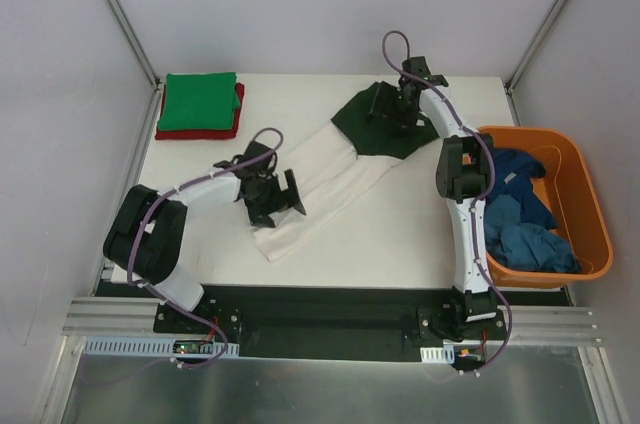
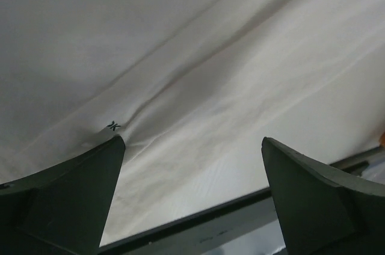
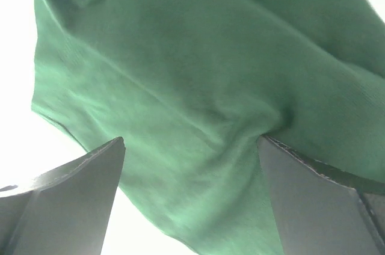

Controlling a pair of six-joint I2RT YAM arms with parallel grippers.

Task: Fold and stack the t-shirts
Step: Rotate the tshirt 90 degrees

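Two tees (image 1: 200, 102) lie stacked; left pincer (image 2: 192, 141) and right pincer (image 3: 191, 141) gape on one white t-shirt (image 1: 325, 169).

Left white-and-black jointed arm (image 1: 200, 185) and its matching right arm (image 1: 470, 236) carry looping purple cables (image 1: 384, 46). The jaws are dark grey, wedge-shaped.

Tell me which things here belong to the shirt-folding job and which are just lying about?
Part of the job: white t-shirt with dark green sleeves, stretched across the table; folded green t-shirt on top of a folded red t-shirt; crumpled blue t-shirts in the tub.

Just there: orange tub; table.
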